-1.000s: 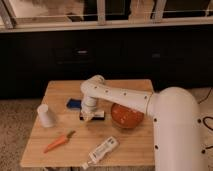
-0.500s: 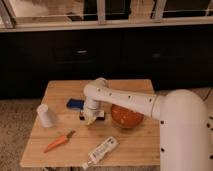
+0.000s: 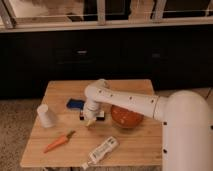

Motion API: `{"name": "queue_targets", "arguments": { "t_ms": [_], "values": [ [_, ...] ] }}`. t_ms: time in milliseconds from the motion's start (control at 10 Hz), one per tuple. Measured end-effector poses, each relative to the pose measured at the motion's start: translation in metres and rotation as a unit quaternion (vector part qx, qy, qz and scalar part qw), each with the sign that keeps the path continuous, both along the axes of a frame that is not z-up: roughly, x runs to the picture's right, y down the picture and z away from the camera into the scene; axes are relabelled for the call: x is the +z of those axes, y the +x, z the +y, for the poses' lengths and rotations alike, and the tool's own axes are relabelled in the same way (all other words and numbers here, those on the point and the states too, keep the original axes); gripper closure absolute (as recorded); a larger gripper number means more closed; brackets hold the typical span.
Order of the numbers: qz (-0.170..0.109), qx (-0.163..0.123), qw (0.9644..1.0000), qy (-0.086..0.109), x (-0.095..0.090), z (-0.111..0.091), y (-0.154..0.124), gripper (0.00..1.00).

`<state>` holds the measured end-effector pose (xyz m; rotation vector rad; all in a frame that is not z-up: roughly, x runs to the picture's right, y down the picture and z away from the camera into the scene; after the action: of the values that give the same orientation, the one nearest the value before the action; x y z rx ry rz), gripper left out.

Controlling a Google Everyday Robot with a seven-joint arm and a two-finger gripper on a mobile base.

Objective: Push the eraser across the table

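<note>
Reaching from the right, the white arm point(image 3: 135, 102) crosses the table point(image 3: 60, 89). An orange bowl point(image 3: 127, 117) sits right of centre. A white tube point(image 3: 102, 150) and a carrot point(image 3: 59, 141) lie near. A paper cup point(image 3: 46, 116) stands left. The blue pad point(image 3: 75, 104) lies just far-left of the eraser point(image 3: 101, 116), mid-table just beyond the gripper point(image 3: 90, 121); open or closed, I cannot tell.

gripper point(image 3: 90, 120) sat just on near side of eraser point(image 3: 101, 115), hiding most of it | orange bowl point(image 3: 127, 119) right of eraser was partly behind arm point(image 3: 130, 102) | robot body point(image 3: 187, 135), further right of eraser, ran off-frame
</note>
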<state>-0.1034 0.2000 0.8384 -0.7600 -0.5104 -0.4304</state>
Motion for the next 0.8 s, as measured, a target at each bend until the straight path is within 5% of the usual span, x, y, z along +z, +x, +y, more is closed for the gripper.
{"name": "queue_targets", "arguments": {
  "t_ms": [800],
  "values": [
    [0.048,0.016,0.9981,0.033,0.046,-0.04,0.018,0.96]
  ]
}}
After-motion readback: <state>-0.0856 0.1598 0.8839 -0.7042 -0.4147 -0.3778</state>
